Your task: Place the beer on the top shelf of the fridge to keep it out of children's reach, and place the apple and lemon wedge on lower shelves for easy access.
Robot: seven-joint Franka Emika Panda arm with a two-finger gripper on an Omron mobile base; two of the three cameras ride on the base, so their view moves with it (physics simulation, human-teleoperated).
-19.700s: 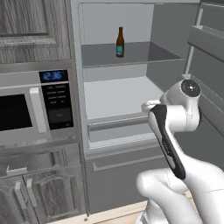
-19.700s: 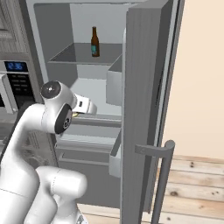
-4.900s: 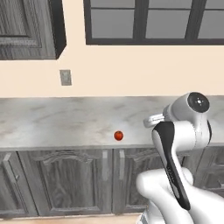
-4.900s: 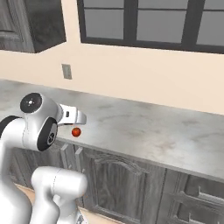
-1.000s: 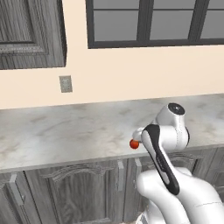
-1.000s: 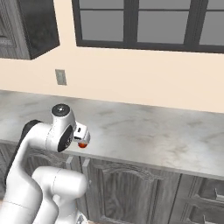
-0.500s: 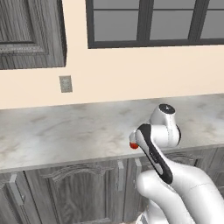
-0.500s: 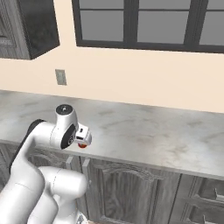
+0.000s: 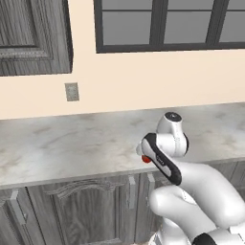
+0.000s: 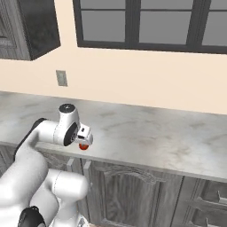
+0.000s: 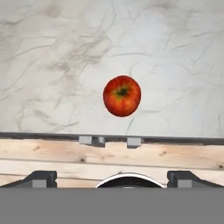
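Observation:
The apple [image 11: 122,95], small, red and glossy, lies on the marble counter [image 11: 52,65] close to its front edge. It shows as a red spot beside the arm [image 9: 146,159] and just under the hand [image 10: 83,146]. My gripper [image 11: 113,177] hangs above the apple and looks straight down on it. The jaws stand wide open, with one fingertip [image 11: 41,177] at each lower corner of the hand view and nothing between them. The apple lies a little beyond the fingertips and nothing touches it. The beer, the lemon wedge and the fridge are out of view.
The counter's front edge [image 11: 175,140] runs just below the apple, with wooden floor [image 11: 65,153] beneath it. Dark grey cabinet doors [image 10: 128,199] stand under the counter. A wall outlet [image 9: 72,92], a window [image 9: 162,24] and an upper cabinet [image 9: 28,38] lie behind.
The arm's upper joint has shifted slightly to the left and forward over the counter edge. The apple has not moved and the jaws have stayed open.

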